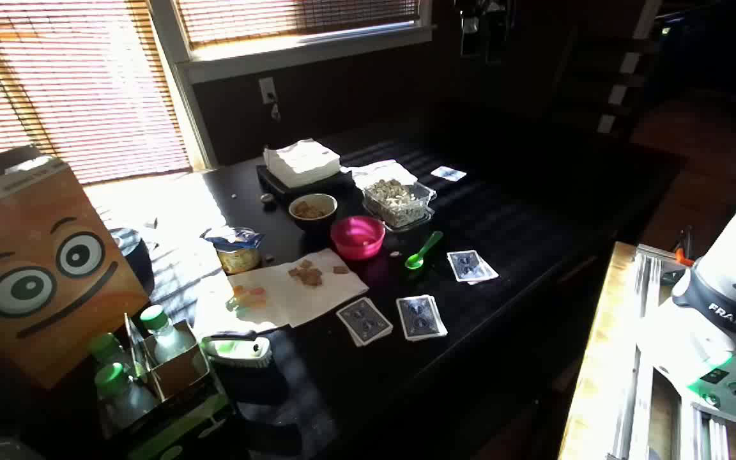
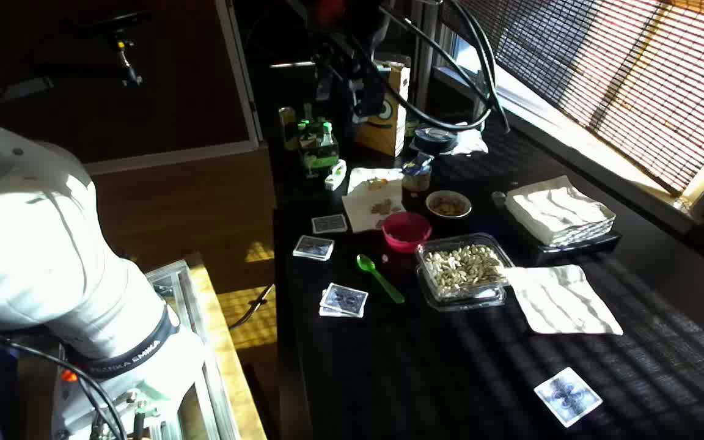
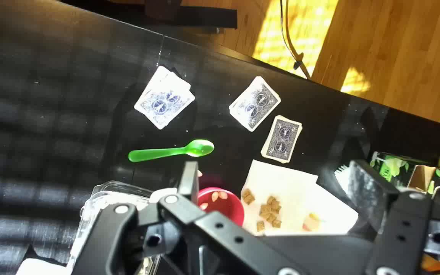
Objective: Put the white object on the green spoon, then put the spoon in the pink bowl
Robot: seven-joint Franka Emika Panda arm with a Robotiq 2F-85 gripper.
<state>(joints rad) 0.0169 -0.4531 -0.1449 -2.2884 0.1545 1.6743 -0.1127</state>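
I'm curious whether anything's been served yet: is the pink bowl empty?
No, the wrist view shows a few small pale pieces lying inside the pink bowl.

In an exterior view the hand (image 2: pixel 341 101) hangs with jaws apart, partly hiding an orange box (image 2: pixel 396 129). On the black bench (image 2: pixel 401 373) lies a green spoon (image 2: pixel 381 279), scoop toward the far left, handle toward the near right. A small white piece (image 2: pixel 384 258) lies between it and the pink bowl (image 2: pixel 406 244). Right of the spoon stands a clear tub (image 2: pixel 474 290) of pale seeds (image 2: pixel 462 264), a pale-rimmed bowl (image 2: pixel 453 216) beyond. A flat napkin (image 2: pixel 566 299) lies just beside the tub, a napkin stack (image 2: pixel 557 208) farther off. Three card piles (image 2: pixel 313 247) lie at left, one playing card (image 2: pixel 568 396) at near right. The white arm (image 2: pixel 89 275) stands left.
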